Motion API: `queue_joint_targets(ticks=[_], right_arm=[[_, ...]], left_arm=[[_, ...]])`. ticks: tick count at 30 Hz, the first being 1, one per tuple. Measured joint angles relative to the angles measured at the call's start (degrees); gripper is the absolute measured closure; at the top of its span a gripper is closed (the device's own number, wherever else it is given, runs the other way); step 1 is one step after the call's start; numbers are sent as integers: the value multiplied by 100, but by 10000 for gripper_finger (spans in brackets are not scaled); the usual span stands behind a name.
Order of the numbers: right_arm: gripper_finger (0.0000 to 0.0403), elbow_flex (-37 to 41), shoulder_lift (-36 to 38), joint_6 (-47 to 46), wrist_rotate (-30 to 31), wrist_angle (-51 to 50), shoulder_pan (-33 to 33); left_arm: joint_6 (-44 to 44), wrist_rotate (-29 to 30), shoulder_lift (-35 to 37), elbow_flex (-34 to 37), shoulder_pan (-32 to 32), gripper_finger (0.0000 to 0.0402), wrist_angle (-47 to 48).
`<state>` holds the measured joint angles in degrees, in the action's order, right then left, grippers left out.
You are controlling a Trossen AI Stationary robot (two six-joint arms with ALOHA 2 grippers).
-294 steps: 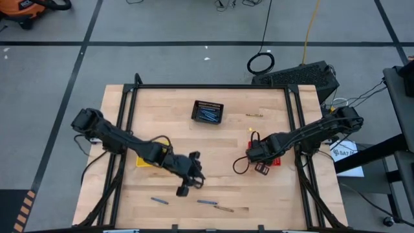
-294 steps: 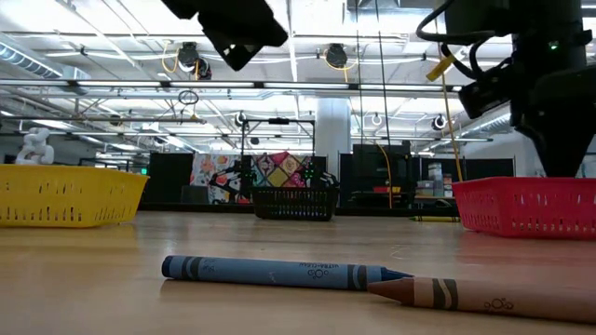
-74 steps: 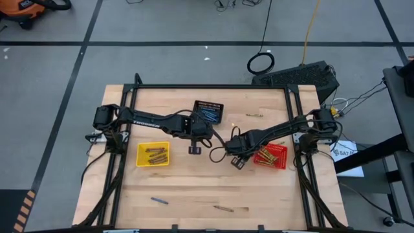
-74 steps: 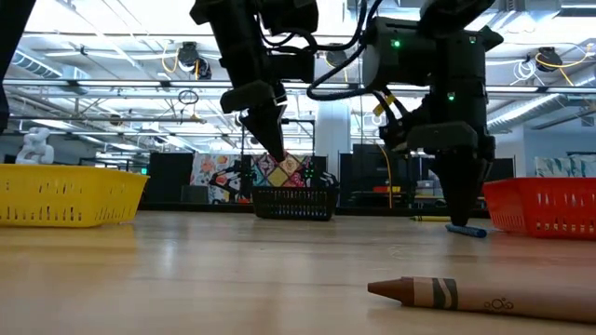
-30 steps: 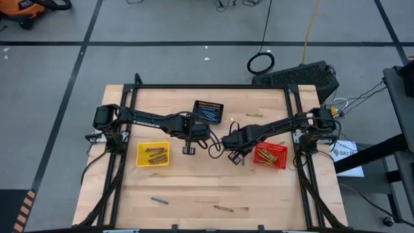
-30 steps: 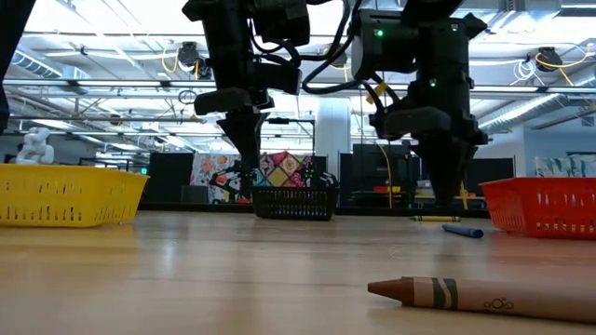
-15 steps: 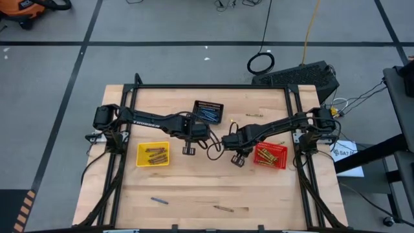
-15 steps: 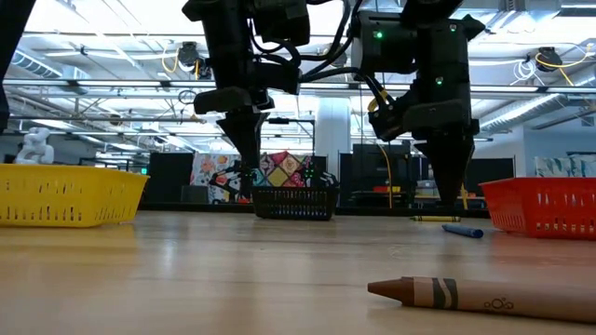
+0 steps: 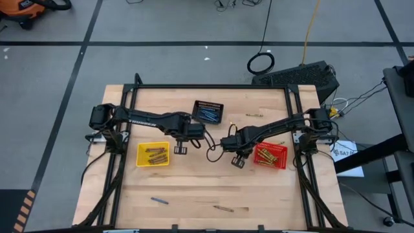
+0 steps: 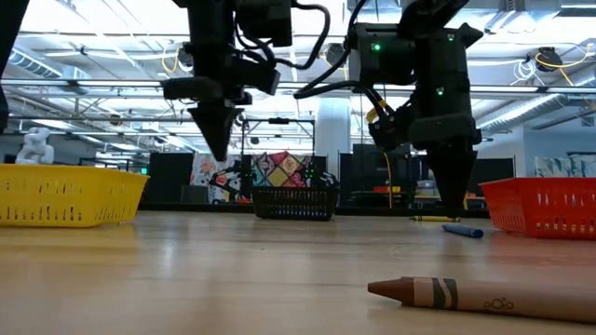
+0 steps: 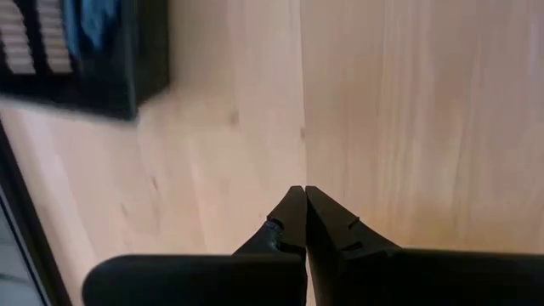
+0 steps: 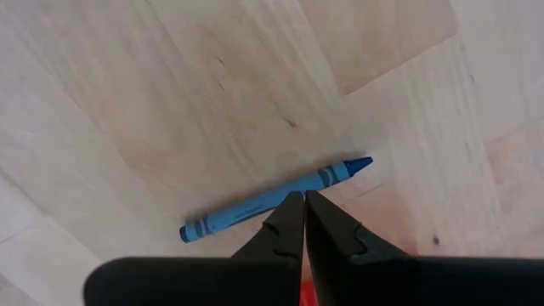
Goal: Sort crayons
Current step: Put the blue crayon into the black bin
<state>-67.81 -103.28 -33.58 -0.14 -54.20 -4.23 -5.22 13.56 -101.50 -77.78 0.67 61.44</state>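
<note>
Moved: my left gripper (image 9: 180,149) has shifted toward the yellow basket (image 9: 152,154), fingers pressed together, empty | right gripper (image 12: 304,197) fingers together too (nothing held), hovering over blue crayon (image 12: 276,199) on table (image 9: 194,188) beside red basket (image 9: 271,155) | black basket (image 9: 208,111) holds blue crayons | brown crayon (image 10: 480,297) lies near front edge.

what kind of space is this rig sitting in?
Probably a large lab or industrial workshop, not a home: open ceiling with pipes and strip lights, grey concrete floor with black tape lines, cables trailing across it, and a wooden workbench in a black frame.
</note>
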Motion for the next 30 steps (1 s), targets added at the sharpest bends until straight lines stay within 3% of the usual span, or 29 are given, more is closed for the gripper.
queue_joint_targets(ticks=[30], right_arm=[[403,2,-7,-154,-39,-18,-15]], left_arm=[[348,-2,125,260,15,401,652]])
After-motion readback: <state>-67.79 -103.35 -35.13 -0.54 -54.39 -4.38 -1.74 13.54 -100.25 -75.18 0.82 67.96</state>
